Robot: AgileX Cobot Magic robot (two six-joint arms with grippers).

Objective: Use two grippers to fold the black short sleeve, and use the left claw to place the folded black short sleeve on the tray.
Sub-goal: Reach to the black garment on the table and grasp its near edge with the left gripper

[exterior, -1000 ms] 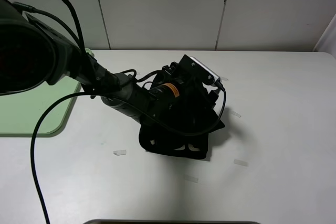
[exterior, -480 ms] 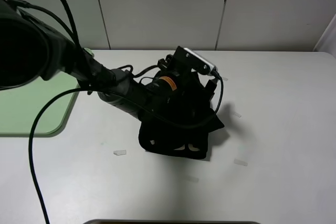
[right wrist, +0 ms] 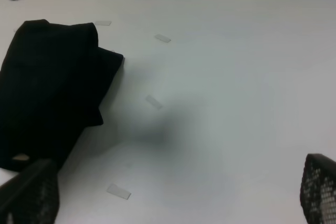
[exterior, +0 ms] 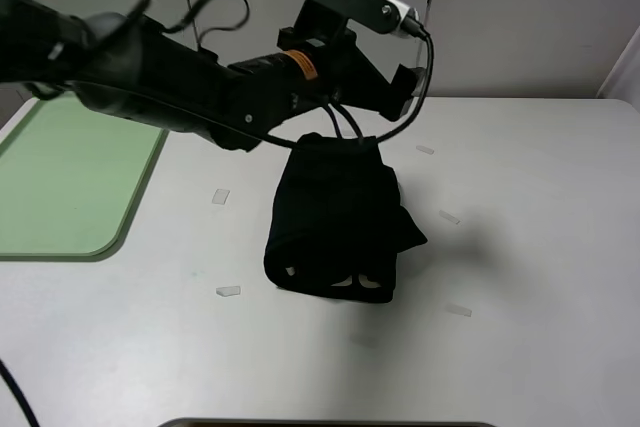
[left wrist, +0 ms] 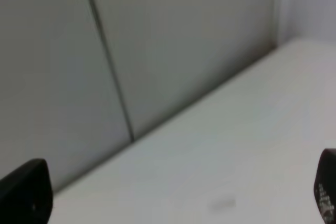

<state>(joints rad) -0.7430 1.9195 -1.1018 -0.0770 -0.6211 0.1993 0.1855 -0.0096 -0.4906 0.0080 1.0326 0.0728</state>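
Lying folded on white table (exterior: 540,247): black short sleeve (exterior: 335,222), well right of tray (exterior: 70,187). Raised above its far edge: left claw (exterior: 345,122), jaws wide apart, holding nothing. Right gripper (right wrist: 173,203) likewise spread, empty.

White table (exterior: 530,247) carries everything. Green tray (exterior: 70,187) flat at left edge, rounded corners, low rim. Folded black shirt (exterior: 335,222) lies near table centre, well apart from tray; pale lettering shows at near edge. Clear tape strips scattered around shirt: one (exterior: 221,195) between tray and shirt, one (exterior: 228,291) near front-left corner, one (exterior: 459,310) right of front edge, one (exterior: 449,217) just right of shirt, one (exterior: 425,149) further back.
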